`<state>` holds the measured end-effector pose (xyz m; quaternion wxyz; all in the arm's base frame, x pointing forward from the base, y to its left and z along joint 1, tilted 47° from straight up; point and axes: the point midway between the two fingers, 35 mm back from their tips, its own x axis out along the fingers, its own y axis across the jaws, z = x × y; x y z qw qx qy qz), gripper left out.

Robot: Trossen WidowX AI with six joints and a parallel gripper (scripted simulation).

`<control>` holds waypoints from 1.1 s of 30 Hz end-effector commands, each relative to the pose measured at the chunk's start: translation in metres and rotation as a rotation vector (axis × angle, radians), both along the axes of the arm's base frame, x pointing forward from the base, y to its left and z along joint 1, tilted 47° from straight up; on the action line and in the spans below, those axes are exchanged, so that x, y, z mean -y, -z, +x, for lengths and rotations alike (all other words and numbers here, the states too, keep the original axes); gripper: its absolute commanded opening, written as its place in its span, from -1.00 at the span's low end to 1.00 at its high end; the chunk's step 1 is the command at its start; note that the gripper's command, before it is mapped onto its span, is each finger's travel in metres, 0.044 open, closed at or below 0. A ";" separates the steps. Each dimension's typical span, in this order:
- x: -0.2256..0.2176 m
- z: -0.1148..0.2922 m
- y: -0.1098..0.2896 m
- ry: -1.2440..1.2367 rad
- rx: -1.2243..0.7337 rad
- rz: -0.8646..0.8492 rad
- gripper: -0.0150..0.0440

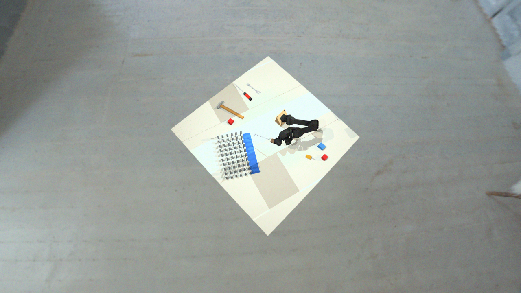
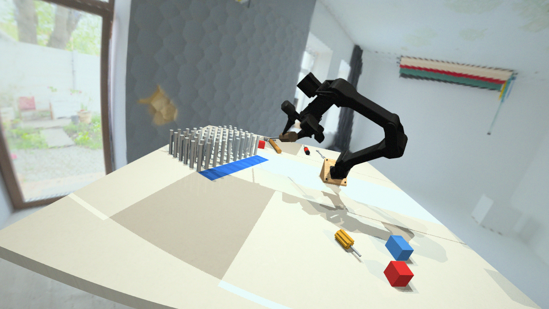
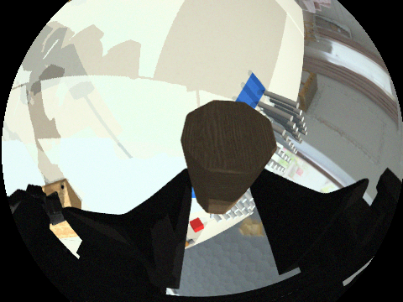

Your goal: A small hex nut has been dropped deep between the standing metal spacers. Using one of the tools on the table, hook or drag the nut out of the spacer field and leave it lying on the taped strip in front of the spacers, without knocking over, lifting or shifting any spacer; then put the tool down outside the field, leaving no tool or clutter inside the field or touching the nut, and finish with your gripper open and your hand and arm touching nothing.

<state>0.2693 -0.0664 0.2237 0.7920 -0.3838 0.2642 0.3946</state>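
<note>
My gripper [image 1: 275, 140] [image 2: 292, 133] [image 3: 220, 173] is shut on the brown wooden handle of a hook tool [image 1: 271, 140] [image 2: 287, 136] [image 3: 230, 146]. It holds the tool in the air, roughly level, with the thin metal rod [image 1: 262, 136] pointing toward the blue taped strip [image 1: 251, 153] [image 2: 230, 167] [image 3: 250, 90]. The rod's tip ends short of the strip. The grey standing spacers [image 1: 233, 154] [image 2: 207, 143] [image 3: 285, 112] stand upright in a dense grid just behind the strip. The hex nut is hidden among them in every view.
A hammer [image 1: 230, 109] [image 2: 274, 145], a small red cube [image 1: 230, 121] [image 2: 261, 144], a red screwdriver [image 1: 246, 95] and a wrench [image 1: 253, 88] lie beyond the field. A yellow screwdriver [image 1: 309, 156] [image 2: 344, 239], a blue cube [image 1: 321, 146] [image 2: 399, 247] and a red cube [image 1: 324, 157] [image 2: 398, 273] lie in front of the arm's wooden base [image 2: 330, 172].
</note>
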 end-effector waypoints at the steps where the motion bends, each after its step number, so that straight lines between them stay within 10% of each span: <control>1: 0.005 -0.001 0.006 -0.081 0.034 -0.090 -0.49; 33: 0.036 -0.013 0.040 -0.815 0.261 -0.685 -0.49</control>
